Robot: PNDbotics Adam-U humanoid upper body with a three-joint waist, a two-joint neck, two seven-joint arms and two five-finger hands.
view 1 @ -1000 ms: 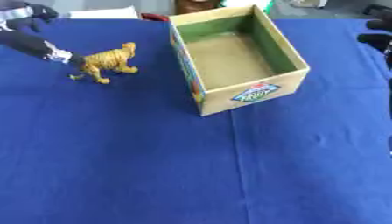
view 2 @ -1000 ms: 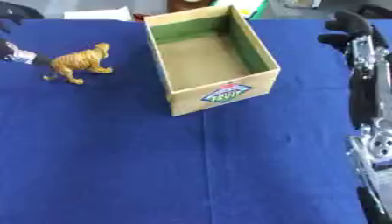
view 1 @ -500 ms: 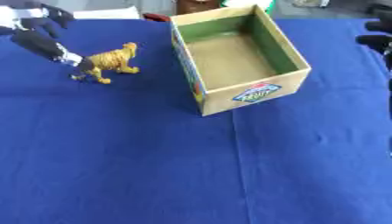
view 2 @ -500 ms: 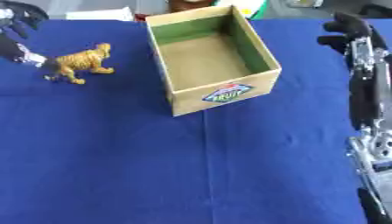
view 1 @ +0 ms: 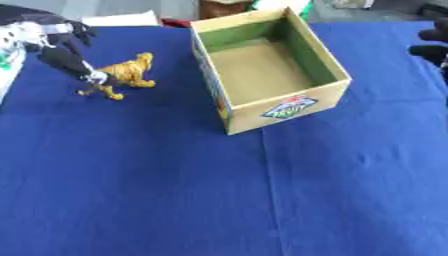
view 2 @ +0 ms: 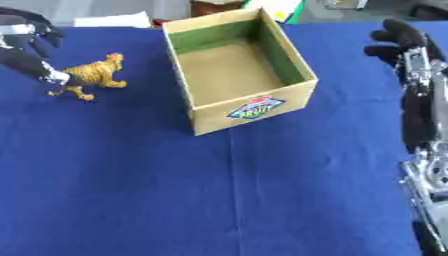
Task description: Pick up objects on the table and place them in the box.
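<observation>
A small orange toy tiger (view 1: 129, 73) stands on the blue tablecloth (view 1: 175, 190) at the far left. My left hand (view 1: 54, 54) comes in from the upper left, open. One long finger with a white tip touches the tiger's rear, while the others hang above and behind it. The open cardboard box (view 1: 282, 106), green inside its walls and with nothing in it, stands right of the tiger at the table's far middle. My right hand (view 2: 404, 41) is at the right edge beside the box, open with fingers up and holding nothing.
A white flat thing (view 1: 122, 19) lies at the table's far edge behind the tiger. A pale object (view 1: 7, 67) shows at the left border. My right forearm (view 2: 424, 150) runs down the right side.
My left hand has moved down and right, and its fingertip still meets the tiger's rear. The tiger, the box and my right hand have stayed where they were.
</observation>
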